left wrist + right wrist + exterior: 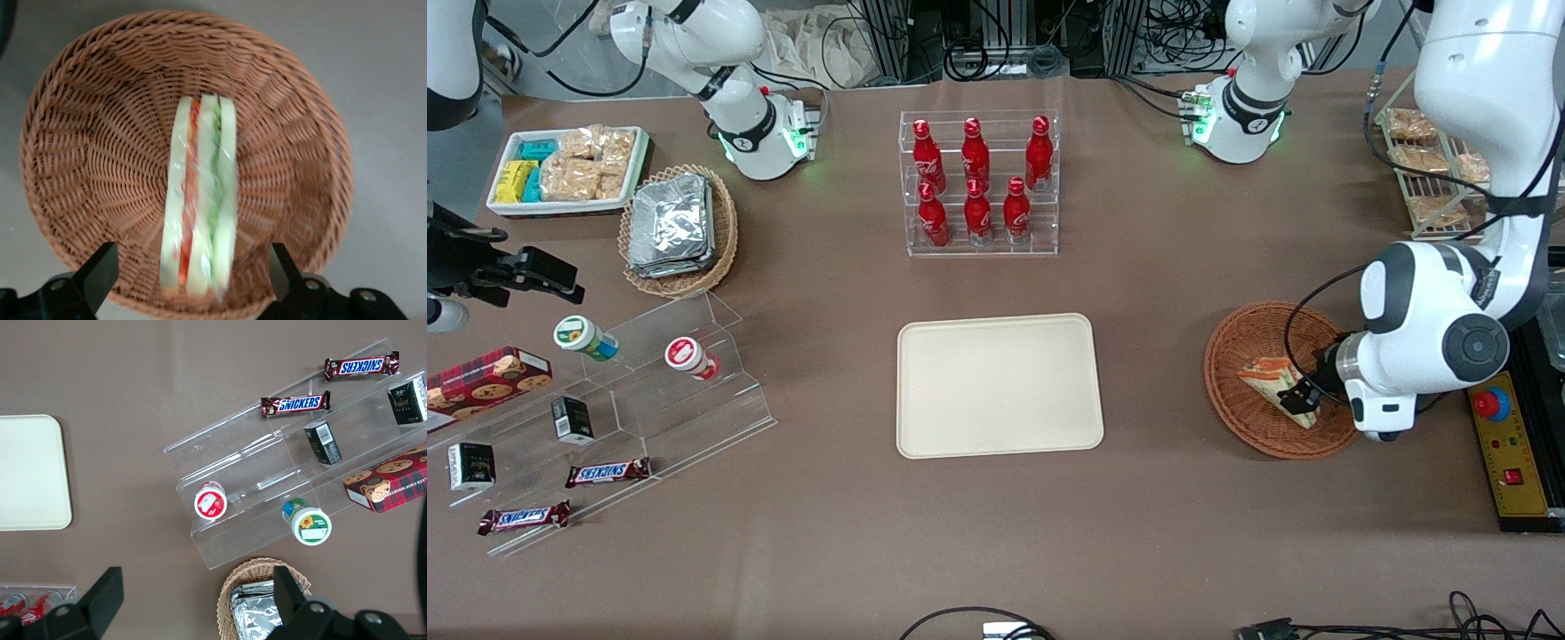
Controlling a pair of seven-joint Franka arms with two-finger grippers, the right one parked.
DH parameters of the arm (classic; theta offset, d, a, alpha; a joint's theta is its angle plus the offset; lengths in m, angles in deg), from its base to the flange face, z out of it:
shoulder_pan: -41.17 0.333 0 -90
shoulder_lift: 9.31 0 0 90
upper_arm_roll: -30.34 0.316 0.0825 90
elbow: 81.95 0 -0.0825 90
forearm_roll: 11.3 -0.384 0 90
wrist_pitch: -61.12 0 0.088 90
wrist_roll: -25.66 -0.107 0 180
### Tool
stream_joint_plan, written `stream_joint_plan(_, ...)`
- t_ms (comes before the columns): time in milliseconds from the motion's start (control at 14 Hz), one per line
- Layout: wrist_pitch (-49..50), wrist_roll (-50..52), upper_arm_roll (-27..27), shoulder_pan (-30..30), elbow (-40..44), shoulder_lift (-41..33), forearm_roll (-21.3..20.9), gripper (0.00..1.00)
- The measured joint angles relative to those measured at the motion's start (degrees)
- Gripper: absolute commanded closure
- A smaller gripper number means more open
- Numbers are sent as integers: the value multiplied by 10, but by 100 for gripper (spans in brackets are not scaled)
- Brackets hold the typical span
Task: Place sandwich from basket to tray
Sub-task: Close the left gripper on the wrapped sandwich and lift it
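Sandwich (1282,386): it lies in the reddish-brown basket (1240,341), toward the working arm's end of the table. In the left wrist view the sandwich (200,200) stands on its edge, and its orange-red and green layers face the camera.

Basket: it is round and woven, it sits on the brown table (996,533), well apart from the tray. In the left wrist view the basket (87,133) holds only the sandwich.

Gripper (1303,393): it is well above the basket, at the sandwich's end that is nearer to the front camera. In the left wrist view the gripper (193,277) is spread wide. One of its fingers (100,267) shows on each side of the sandwich, and there is a gap between each finger and the bread. It grasps nothing.

Tray (925,427): cream-beige, flat, in the middle of the table, nearer to the front camera than the rack of red bottles (978,182). Nothing lies on it.

Task state: the sandwich is not yet lifted.
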State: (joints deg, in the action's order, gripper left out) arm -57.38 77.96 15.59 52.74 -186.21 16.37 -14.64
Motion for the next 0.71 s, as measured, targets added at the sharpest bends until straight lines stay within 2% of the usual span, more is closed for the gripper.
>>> stream_joint_plan(357,-55,23,6,0,-7,39,0,2)
stream_joint_plan(429,-58,25,6,0,-8,45,0,53)
stream_joint_plan(500,-60,25,6,0,-8,50,0,100)
stream_joint_plan(714,-58,26,6,-1,-4,53,0,100)
